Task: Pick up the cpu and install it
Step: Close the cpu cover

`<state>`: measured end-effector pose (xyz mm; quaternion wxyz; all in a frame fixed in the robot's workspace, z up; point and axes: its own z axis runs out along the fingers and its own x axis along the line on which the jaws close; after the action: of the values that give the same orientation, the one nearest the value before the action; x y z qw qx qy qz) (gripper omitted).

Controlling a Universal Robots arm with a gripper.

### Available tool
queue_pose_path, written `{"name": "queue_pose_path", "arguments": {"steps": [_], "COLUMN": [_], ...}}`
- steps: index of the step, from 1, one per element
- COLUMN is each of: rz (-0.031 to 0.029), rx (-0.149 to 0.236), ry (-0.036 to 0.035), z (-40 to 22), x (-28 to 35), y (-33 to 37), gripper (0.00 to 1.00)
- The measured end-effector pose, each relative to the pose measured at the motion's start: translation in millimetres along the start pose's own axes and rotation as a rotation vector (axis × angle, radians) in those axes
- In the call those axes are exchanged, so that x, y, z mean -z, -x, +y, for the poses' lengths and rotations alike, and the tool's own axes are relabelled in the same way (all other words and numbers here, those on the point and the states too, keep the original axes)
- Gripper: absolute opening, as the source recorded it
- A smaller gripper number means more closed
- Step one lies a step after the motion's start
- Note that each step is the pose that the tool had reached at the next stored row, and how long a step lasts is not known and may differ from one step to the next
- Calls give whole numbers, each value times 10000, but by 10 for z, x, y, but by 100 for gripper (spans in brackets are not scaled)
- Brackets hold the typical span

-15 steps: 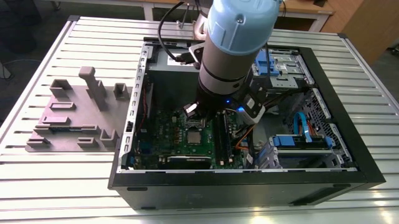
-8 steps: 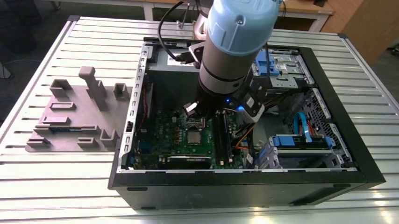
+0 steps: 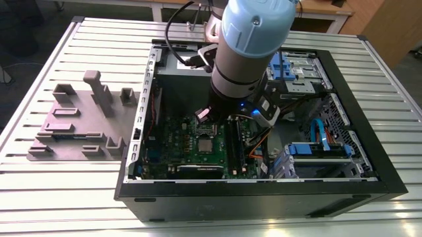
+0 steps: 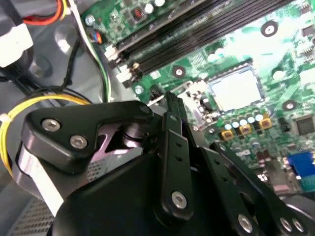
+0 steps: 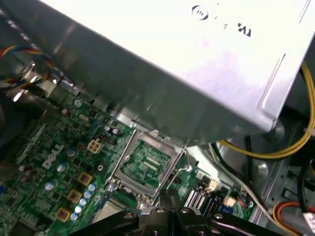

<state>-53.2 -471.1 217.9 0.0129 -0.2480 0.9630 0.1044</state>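
Observation:
The cpu (image 3: 206, 145) is a small silver square lying flat in its socket on the green motherboard (image 3: 178, 143) inside the open computer case. It also shows in both wrist views (image 4: 235, 90) (image 5: 105, 212). Beside it the socket's metal load plate (image 5: 145, 164) stands swung open, with its wire lever (image 5: 185, 158) next to it. My gripper (image 4: 173, 101) (image 5: 170, 195) hovers over the board close to the socket. Its black fingers are shut together with nothing between them. The arm (image 3: 240, 64) reaches down into the case.
A silver power supply box (image 5: 197, 64) sits close behind the gripper. Black memory slots (image 4: 206, 24) run beside the socket. Yellow and coloured cables (image 4: 44, 101) and blue drive cages (image 3: 310, 148) fill the exterior view's right. A grey fixture tray (image 3: 79, 123) lies outside the case (image 3: 264, 190).

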Motion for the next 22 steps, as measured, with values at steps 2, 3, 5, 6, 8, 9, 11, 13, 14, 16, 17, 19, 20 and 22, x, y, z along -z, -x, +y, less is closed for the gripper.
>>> {"name": "queue_pose_path", "arguments": {"steps": [2,3,5,6,8,9,11,13,14,16,17,19,20,22], "rz": [-1,-1,-1,-1,-1,-3,-7,-19,-25,-44,-55,-68,-75,-86], "rx": [1,0,-2,-1,-3,-3,-3,-4,-2,-1,0,0,0,1], "ry": [1,2,4,7,9,13,22,42,54,90,109,134,145,166], "z": [26,29,24,20,17,17,18,22,23,25,27,32,35,40], "x": [-14,-22,-40,-49,-61,-67,-80,-95,-99,-108,-113,-121,-126,-134], "y": [31,45,78,92,118,130,149,157,161,168,173,181,186,195], "gripper": [11,11,11,11,11,11,11,11,11,11,11,11,11,11]}}
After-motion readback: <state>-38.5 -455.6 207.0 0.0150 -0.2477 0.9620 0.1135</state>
